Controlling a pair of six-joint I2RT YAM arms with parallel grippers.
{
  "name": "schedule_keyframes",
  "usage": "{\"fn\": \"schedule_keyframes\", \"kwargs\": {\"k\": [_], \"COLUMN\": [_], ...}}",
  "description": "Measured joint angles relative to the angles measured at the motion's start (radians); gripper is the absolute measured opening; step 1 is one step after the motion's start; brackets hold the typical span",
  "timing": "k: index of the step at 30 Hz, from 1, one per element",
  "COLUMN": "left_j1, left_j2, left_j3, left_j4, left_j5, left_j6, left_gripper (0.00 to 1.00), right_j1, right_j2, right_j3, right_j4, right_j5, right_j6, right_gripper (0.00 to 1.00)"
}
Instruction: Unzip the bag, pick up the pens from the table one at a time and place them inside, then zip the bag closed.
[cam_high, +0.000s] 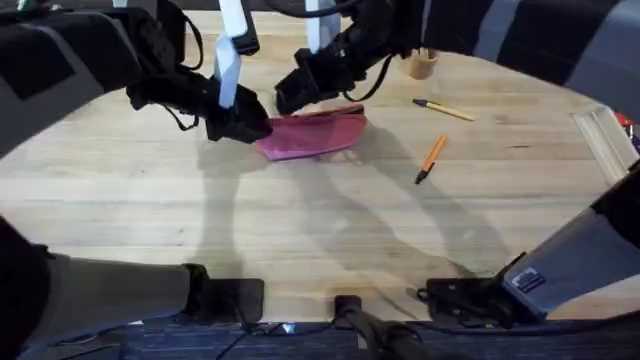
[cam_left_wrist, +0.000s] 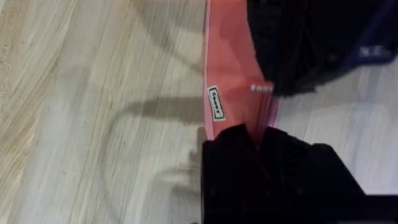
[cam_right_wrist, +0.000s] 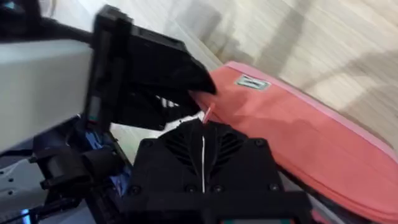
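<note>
Overhead alone: pens (cam_high: 432, 158) beside bag (cam_high: 312, 134).

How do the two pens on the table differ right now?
The orange pen lies nearer the arms' bases, running steeply, black tip toward the bases. The yellow pen lies farther back, nearly crosswise, black end toward the bag. Both rest loose on the table, outside the bag, untouched.

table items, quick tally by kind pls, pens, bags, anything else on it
pens: 2, orange pen and yellow-tan pen
bag: 1, pink bag
small tan cup: 1
white box: 1
total: 5, all on the table
</note>
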Motion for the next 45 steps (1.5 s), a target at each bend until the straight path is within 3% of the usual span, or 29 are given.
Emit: {"fn": "schedule_keyframes", "kwargs": {"k": [13,25,32,33,37,39,45], "left_j1": [0.000,0.005,0.003,0.002,-0.001,0.000,0.000], "left_j2": [0.000,0.000,0.000,0.000,0.000,0.000,0.000], "left_j3": [0.000,0.000,0.000,0.000,0.000,0.000,0.000], "left_j4": [-0.002,-0.001,0.005,0.005,0.005,0.004,0.004], "left_j5": [-0.008,-0.014,-0.010,-0.010,-0.011,-0.010,-0.011], "left_j6": [0.005,0.007,0.007,0.006,0.006,0.006,0.006], "left_gripper": [0.042,0.042,0.041,0.041,0.041,0.041,0.041], "right_j1": [0.089,0.086,0.039,0.034,0.011,-0.001,-0.030], "right_j2": [0.042,0.048,0.045,0.040,-0.018,-0.056,-0.182], "right_j3": [0.000,0.002,0.007,0.008,0.008,0.008,0.008], "right_j4": [0.123,0.129,0.028,0.007,-0.090,-0.131,-0.235], "right_j5": [0.003,0.002,-0.020,-0.019,0.054,0.106,0.252], "right_j6": [0.134,0.169,0.127,0.112,0.022,-0.023,-0.165], "right_gripper": [0.033,0.053,0.348,0.425,0.948,0.992,0.997]}}
